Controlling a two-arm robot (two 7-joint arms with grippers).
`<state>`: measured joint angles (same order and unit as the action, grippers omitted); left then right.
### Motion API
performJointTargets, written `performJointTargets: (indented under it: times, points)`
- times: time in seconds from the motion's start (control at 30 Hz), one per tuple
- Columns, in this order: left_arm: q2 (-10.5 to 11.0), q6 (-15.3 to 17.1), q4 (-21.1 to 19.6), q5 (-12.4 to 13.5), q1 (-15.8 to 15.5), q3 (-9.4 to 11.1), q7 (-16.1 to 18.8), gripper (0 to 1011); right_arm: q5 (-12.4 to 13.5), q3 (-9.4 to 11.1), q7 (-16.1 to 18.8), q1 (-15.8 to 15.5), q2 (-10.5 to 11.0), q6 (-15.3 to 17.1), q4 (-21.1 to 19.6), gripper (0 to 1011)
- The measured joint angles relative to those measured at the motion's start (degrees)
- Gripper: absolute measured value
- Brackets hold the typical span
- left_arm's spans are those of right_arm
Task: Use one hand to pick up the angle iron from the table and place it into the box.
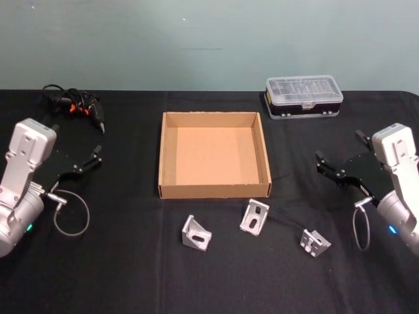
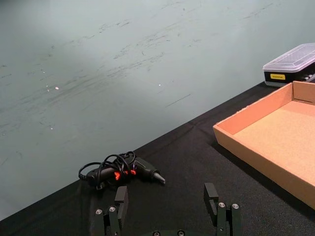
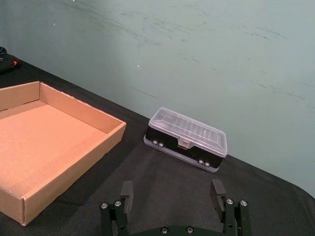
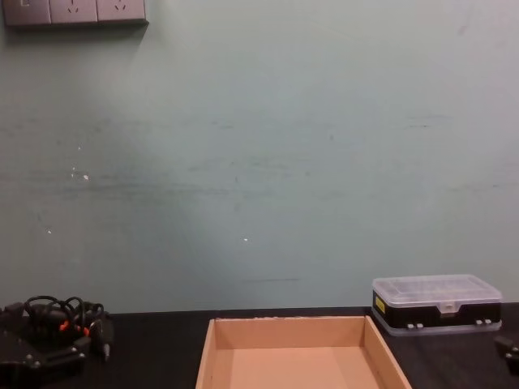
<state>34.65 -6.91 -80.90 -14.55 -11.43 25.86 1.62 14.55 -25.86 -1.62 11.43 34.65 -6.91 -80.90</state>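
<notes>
Black tabletop (image 1: 131,281) carries three angle irons (image 1: 196,233) (image 1: 254,216) (image 1: 315,242) and one empty box (image 1: 213,190); left gripper (image 1: 91,159) and right gripper (image 1: 339,146) have jaws open.

No word, number or brand can be read anywhere. The organiser case (image 3: 187,139), lying on the table ahead of the right gripper (image 3: 172,191), carries a small yellow label (image 2: 277,76) on the black end wall, but its print is too small to make out.

A clear-lidded black organiser case (image 1: 304,96) sits back right, and a corded black-and-orange tool (image 1: 75,104) lies back left.
</notes>
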Motion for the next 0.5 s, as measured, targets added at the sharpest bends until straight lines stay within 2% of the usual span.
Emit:
performJointTargets:
  times: [0.5]
  points:
    - [0.0,0.0,0.0,0.0,0.0,0.0,0.0,1011,0.0,0.0,0.0,0.0,0.0,0.0,0.0,1000]
